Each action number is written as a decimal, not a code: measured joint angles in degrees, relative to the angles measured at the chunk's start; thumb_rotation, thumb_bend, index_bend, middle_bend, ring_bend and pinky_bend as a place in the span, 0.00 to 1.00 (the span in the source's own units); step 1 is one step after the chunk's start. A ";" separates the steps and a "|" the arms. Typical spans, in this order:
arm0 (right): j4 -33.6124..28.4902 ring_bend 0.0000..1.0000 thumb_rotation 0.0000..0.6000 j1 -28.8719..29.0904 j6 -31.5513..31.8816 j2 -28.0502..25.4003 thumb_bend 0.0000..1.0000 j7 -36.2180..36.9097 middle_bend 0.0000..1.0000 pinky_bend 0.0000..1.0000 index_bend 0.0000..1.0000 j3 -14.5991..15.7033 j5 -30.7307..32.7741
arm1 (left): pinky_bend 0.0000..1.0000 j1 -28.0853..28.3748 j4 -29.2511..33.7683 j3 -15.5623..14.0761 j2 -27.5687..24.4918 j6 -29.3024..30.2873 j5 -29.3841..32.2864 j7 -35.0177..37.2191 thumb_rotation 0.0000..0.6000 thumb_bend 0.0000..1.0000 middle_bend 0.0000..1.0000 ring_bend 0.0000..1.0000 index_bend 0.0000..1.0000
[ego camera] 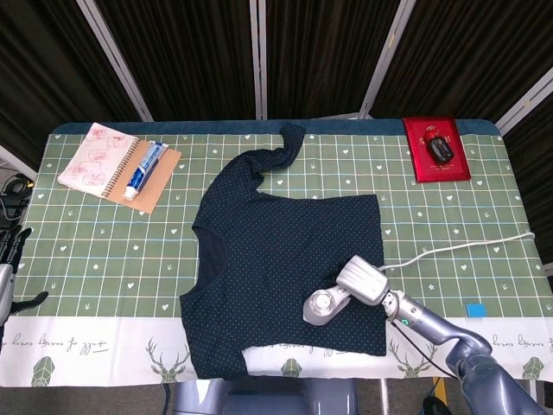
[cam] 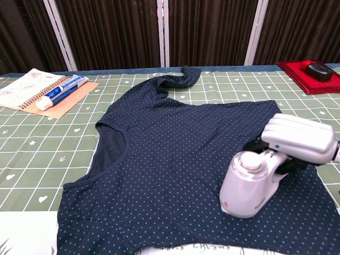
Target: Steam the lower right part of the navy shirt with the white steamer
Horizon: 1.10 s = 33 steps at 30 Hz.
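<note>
Head view
Navy shirt (ego camera: pixel 289 268): spread flat across the middle of the desk (ego camera: pixel 78 259), hem toward the right, one sleeve twisted up toward the far edge.
White steamer (ego camera: pixel 326 303): head down on the shirt's lower right part, near the hem and the desk's near edge.
Right hand (ego camera: pixel 363 280): wrapped around the steamer's handle, fingers closed on it.
Cord (ego camera: pixel 458 247): runs from the steamer across the desk to the right edge.
Left hand (ego camera: pixel 10 251): shows at the desk's left edge; its fingers are spread open.
Notebook (ego camera: pixel 97 159): far left corner, with a tube (ego camera: pixel 145 169) lying just beside it on a brown sheet.
Red tray (ego camera: pixel 435 148): far right corner, holding a dark mouse (ego camera: pixel 441 149).

Chest view
White steamer (cam: pixel 245 183): stands on the dotted navy shirt (cam: pixel 170 159), toward the right near edge.
Right hand (cam: pixel 295 139): fingers (cam: pixel 276 139) folded over the handle from above, gripping it.
Red tray (cam: pixel 308 74): far right corner.
</note>
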<state>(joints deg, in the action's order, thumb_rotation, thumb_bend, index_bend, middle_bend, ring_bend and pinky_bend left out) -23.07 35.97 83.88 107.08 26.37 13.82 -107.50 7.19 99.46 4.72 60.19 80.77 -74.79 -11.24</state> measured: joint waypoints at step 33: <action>5.65 0.76 1.00 -3.70 -2.17 -4.77 0.81 5.48 0.72 1.00 0.80 -3.54 5.79 | 0.00 0.23 0.09 -0.30 0.77 -0.24 -0.05 -1.55 1.00 0.00 0.00 0.00 0.00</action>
<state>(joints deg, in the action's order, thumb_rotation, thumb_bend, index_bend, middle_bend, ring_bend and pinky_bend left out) -17.42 32.28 81.71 102.31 31.86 10.28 -101.70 7.42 99.56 4.41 60.96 80.53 -74.84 -12.79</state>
